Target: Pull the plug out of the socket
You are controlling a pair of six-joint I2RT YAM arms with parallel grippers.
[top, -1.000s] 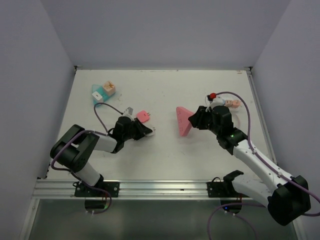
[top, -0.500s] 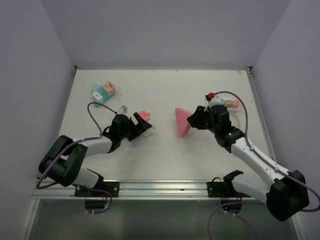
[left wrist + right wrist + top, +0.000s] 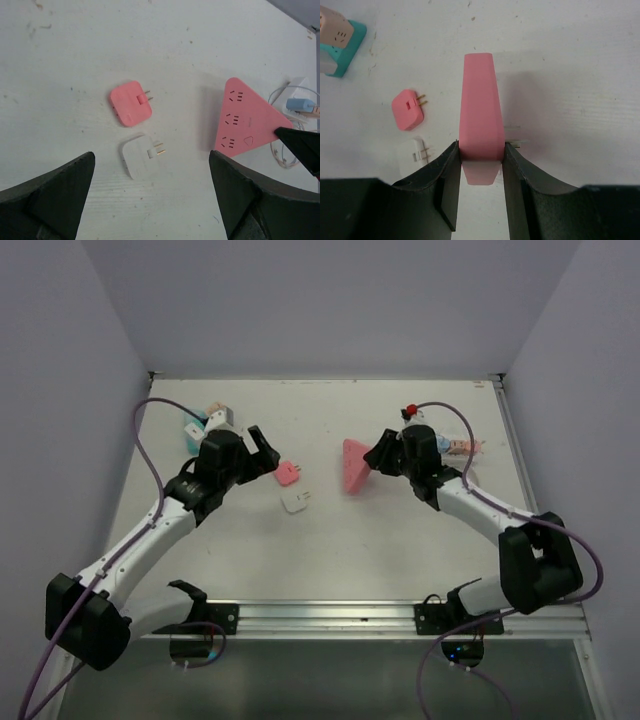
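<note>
Pink triangular plastic socket (image 3: 352, 467) is gripped on edge right of centre by the right gripper (image 3: 377, 460), and the small pink square plug (image 3: 288, 473) and white square plug (image 3: 296, 502) are found lying loose mid-frame, prongs toward it, just right of the wide-open left gripper (image 3: 263, 448), which is nearer

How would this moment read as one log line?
left claw: open, empty | right claw: shut on pink socket | pink plug, white plug: lying on table, out of socket
</note>
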